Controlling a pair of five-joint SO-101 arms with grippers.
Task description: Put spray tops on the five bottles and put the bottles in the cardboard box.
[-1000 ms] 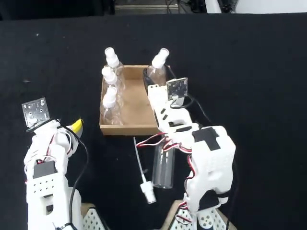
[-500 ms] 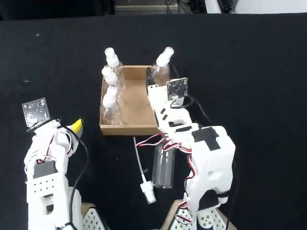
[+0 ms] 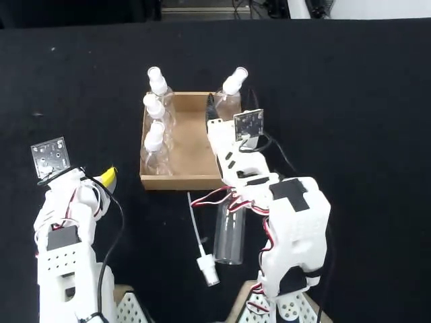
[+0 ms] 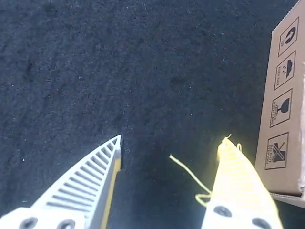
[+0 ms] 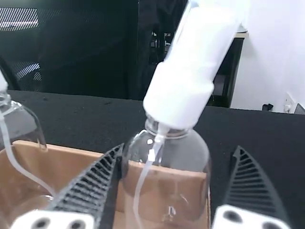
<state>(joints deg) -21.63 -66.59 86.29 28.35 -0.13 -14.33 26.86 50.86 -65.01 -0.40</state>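
Now | right gripper (image 5: 176,149) jaws spread around capped bottle (image 5: 167,181) leaning in cardboard box (image 5: 62,160), likely releasing | left gripper (image 4: 171,139) spread, idle beside box.

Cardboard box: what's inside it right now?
Three capped bottles along its left wall; a fourth bottle, tilted, at the far right corner between the right gripper's fingers. The right arm covers the right-side floor.

The right arm (image 3: 269,195) hides the 12 o'clock end of the lying bottle (image 3: 229,242). Picture edges crop the cardboard box (image 4: 286,95) and a spray top (image 5: 200,47).
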